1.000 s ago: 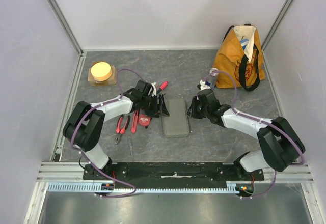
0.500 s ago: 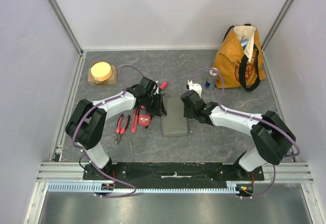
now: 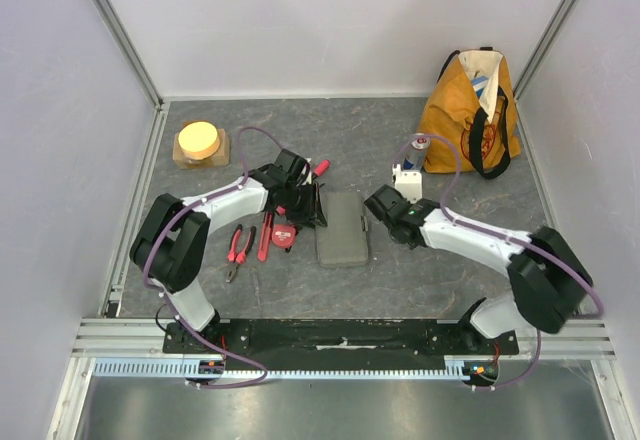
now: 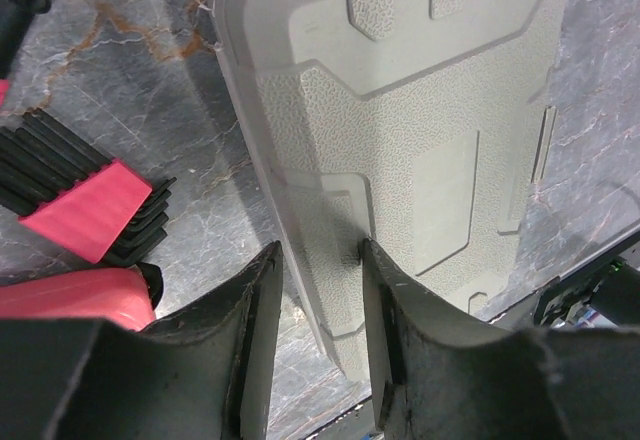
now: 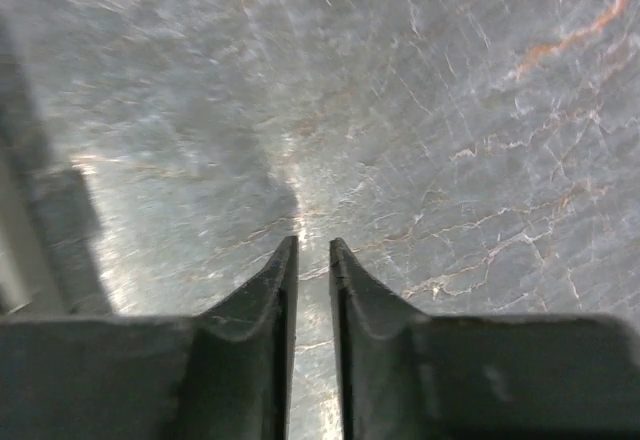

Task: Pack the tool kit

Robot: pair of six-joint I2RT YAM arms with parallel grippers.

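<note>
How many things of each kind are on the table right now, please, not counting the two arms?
tools: 5 (pliers, slim red tool, tape measure, red-handled tool, hex-key set)
grey case: 1
tote bag: 1
can: 1
yellow disc on tan block: 1
Total: 9

The case point(image 4: 400, 160) looks like matt grey moulded plastic, pebbled on its panels and smooth along the raised borders. The tabletop point(image 5: 450, 110) is a dark marbled slab, smooth with a soft sheen. The left gripper point(image 4: 320, 250) has matt black, plastic-looking fingers. The tote bag point(image 3: 450, 110) looks like orange cloth, and the red holder point(image 4: 85, 210) like smooth plastic.
</note>
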